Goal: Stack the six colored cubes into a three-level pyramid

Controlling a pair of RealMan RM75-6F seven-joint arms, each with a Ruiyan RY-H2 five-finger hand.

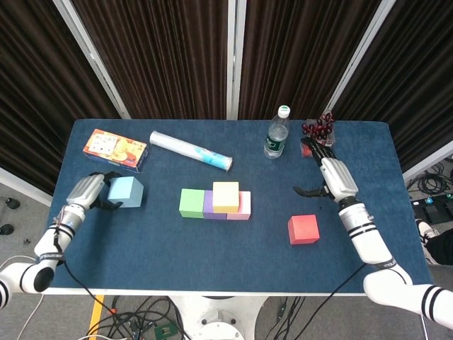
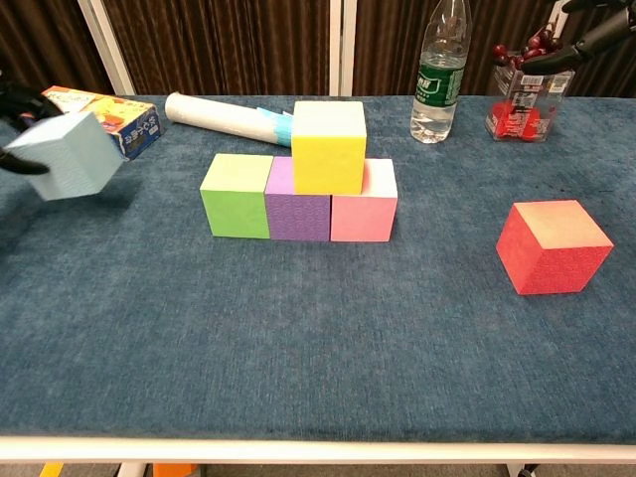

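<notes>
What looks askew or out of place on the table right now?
Only the blue cube: it is tilted, gripped in the left hand. The block stack sits square and the red cube lies flat. Nothing looks spilled.
</notes>
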